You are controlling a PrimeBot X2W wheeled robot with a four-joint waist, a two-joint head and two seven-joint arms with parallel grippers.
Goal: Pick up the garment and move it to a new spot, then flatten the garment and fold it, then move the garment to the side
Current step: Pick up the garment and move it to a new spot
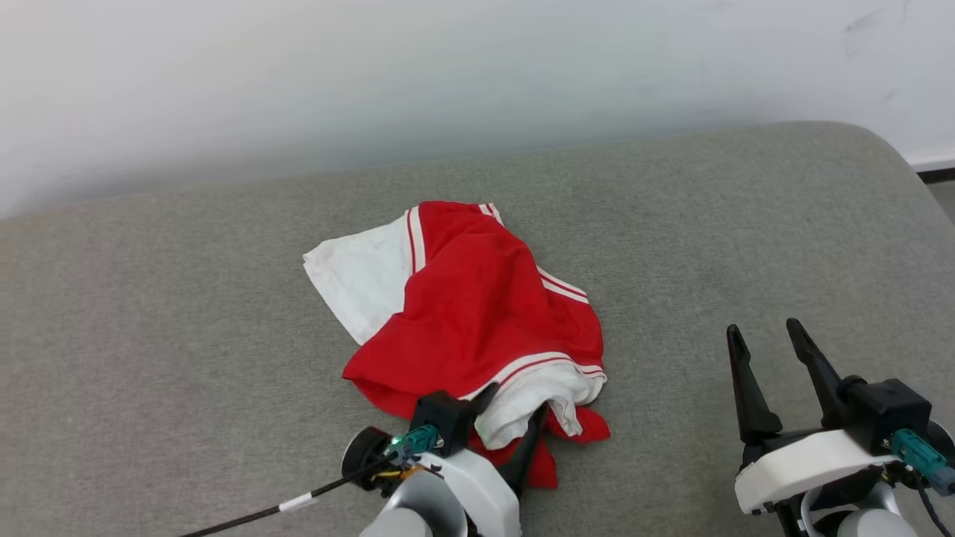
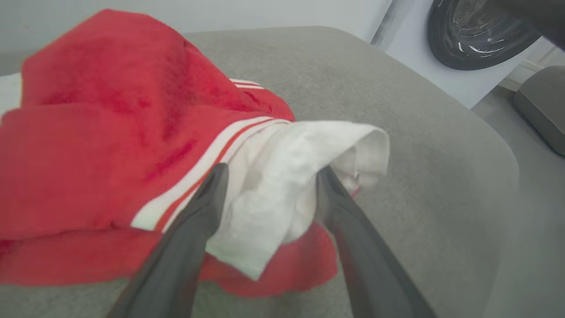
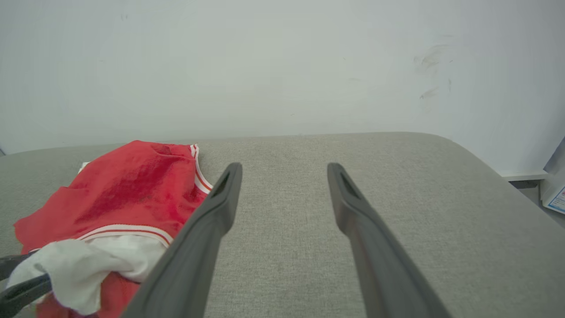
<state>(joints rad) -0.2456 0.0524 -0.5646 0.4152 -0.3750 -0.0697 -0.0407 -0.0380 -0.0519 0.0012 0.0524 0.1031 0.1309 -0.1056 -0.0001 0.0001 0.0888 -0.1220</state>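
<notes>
The garment [image 1: 477,298] lies crumpled in a heap on the grey cushion [image 1: 186,335], red body up, with white sleeves and striped trim showing. My left gripper [image 1: 515,418] is at the heap's near edge. In the left wrist view, the left gripper [image 2: 269,172] stands open, its two dark fingers apart on either side of a white sleeve fold of the garment [image 2: 88,132]. My right gripper [image 1: 765,328] is open over bare cushion well to the garment's right. The right gripper [image 3: 284,167] has nothing between its fingers, and the garment [image 3: 128,190] lies to its left.
The grey cushion [image 3: 397,198] runs back to a pale wall [image 1: 477,74] and rounds off at the right. A washing machine door [image 2: 476,35] and another grey cushion [image 2: 543,106] lie beyond that right edge.
</notes>
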